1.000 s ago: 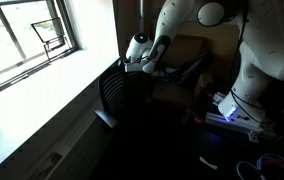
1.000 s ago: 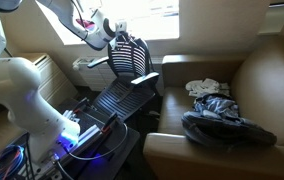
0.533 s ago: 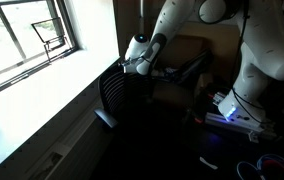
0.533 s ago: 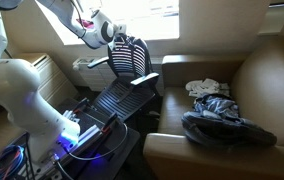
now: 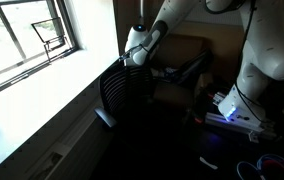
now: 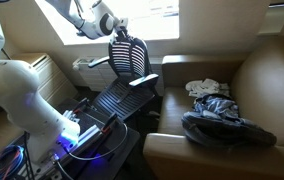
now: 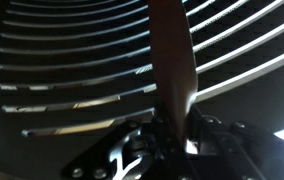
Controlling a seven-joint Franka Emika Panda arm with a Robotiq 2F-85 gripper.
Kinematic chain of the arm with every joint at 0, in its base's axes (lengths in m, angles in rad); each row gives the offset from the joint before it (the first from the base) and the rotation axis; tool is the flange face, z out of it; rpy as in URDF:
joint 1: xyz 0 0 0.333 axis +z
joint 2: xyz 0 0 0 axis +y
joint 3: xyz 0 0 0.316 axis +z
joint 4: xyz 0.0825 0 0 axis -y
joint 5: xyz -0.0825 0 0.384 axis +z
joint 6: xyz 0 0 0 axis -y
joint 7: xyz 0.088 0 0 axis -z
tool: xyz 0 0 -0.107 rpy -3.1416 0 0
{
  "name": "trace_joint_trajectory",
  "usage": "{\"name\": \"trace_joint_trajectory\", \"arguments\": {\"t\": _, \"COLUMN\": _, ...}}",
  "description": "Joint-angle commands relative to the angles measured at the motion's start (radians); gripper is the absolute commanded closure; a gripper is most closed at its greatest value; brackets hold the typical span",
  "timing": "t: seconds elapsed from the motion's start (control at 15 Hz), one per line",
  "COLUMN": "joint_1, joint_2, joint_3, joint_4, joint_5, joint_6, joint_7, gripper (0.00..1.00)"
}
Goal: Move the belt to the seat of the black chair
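Brown belt [image 7: 172, 70] clamped flat between the 2 fingers [image 7: 198, 138] of the gripper [image 7: 170, 142], jaws drawn in against both faces of the strap. Running as 1 straight band from the grip point away across the ribbed back of the black chair [image 7: 72, 70], in front of the ribs. Contact with the ribs not determinable. Far end cut off by the frame edge in the wrist view.

In both exterior views, gripper [image 5: 133, 57] [image 6: 117, 28] positioned just above the top edge of the black chair [image 5: 122, 95] [image 6: 132, 58], at the end of the white arm [image 5: 172, 25]. Held end of the belt therefore at the top of the chair back. Belt too thin and dark to pick out in those 2 views.

Dark armrest [image 6: 147, 79] projecting beside the chair back, lower than the gripper. Bright window [image 5: 22, 35] beyond the chair. Tan sofa [image 6: 257, 80] apart from the chair, on the side away from the arm, carrying a dark bundle [image 6: 222, 122] and a pale cloth [image 6: 207, 88].
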Motion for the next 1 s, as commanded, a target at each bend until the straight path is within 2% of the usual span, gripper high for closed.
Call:
{"name": "trace_joint_trajectory", "arguments": {"t": 0.0, "joint_1": 0.055, "joint_2": -0.195, "joint_3": -0.082, "joint_4": -0.062, "joint_5": -0.104, "joint_6": -0.125, "joint_7": -0.035, "gripper": 0.95}}
{"name": "trace_joint_trajectory", "arguments": {"t": 0.13, "joint_1": 0.108, "joint_2": -0.271, "joint_3": -0.162, "joint_4": -0.063, "joint_5": -0.224, "joint_6": -0.124, "joint_7": 0.027, "gripper": 0.95}}
{"name": "trace_joint_trajectory", "arguments": {"t": 0.27, "joint_1": 0.194, "joint_2": -0.339, "joint_3": -0.270, "joint_4": -0.061, "joint_5": -0.288, "joint_6": -0.077, "joint_7": 0.070, "gripper": 0.95}}
{"name": "trace_joint_trajectory", "arguments": {"t": 0.47, "joint_1": 0.278, "joint_2": -0.468, "joint_3": -0.352, "joint_4": -0.064, "joint_5": -0.354, "joint_6": -0.006, "joint_7": 0.132, "gripper": 0.95}}
{"name": "trace_joint_trajectory", "arguments": {"t": 0.67, "joint_1": 0.389, "joint_2": -0.554, "joint_3": -0.468, "joint_4": -0.013, "joint_5": -0.505, "joint_6": 0.045, "joint_7": 0.282, "gripper": 0.95}}
{"name": "trace_joint_trajectory", "arguments": {"t": 0.8, "joint_1": 0.433, "joint_2": -0.614, "joint_3": -0.500, "joint_4": 0.032, "joint_5": -0.627, "joint_6": 0.062, "joint_7": 0.369, "gripper": 0.95}}
{"name": "trace_joint_trajectory", "arguments": {"t": 0.87, "joint_1": 0.446, "joint_2": -0.650, "joint_3": -0.498, "joint_4": 0.055, "joint_5": -0.683, "joint_6": 0.034, "joint_7": 0.415, "gripper": 0.95}}
{"name": "trace_joint_trajectory", "arguments": {"t": 0.93, "joint_1": 0.455, "joint_2": -0.691, "joint_3": -0.481, "joint_4": 0.084, "joint_5": -0.736, "joint_6": -0.043, "joint_7": 0.463, "gripper": 0.95}}
